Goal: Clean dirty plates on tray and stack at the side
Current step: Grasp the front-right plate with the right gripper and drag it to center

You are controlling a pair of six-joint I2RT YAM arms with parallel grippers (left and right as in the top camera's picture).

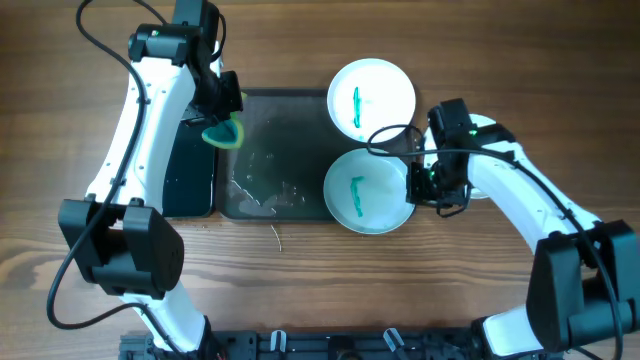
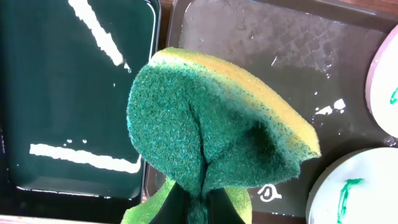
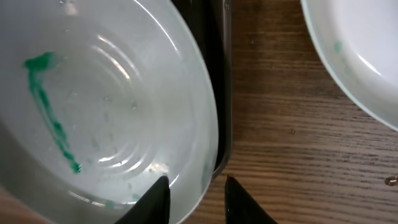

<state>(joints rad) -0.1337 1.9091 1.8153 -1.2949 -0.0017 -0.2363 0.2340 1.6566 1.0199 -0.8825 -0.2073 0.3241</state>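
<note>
The dark grey tray (image 1: 285, 110) lies mid-table, wet. Two dirty plates with teal smears sit on its right end: a white plate (image 1: 372, 95) at the back and a pale plate (image 1: 365, 190) in front. A third plate (image 3: 354, 50) rests on the wood to the right, mostly under my right arm in the overhead view. My right gripper (image 3: 197, 182) is open astride the pale plate's (image 3: 112, 93) right rim, one finger over the plate's inside, the other outside it. My left gripper (image 2: 198, 196) is shut on a green and yellow sponge (image 2: 217, 124) above the tray's left end.
A glossy black tub (image 1: 190, 175) stands against the tray's left side, its bottom showing in the left wrist view (image 2: 68, 93). Water drops lie on the tray floor (image 2: 280, 50). Bare wood (image 3: 298, 137) runs between the tray rim and the third plate.
</note>
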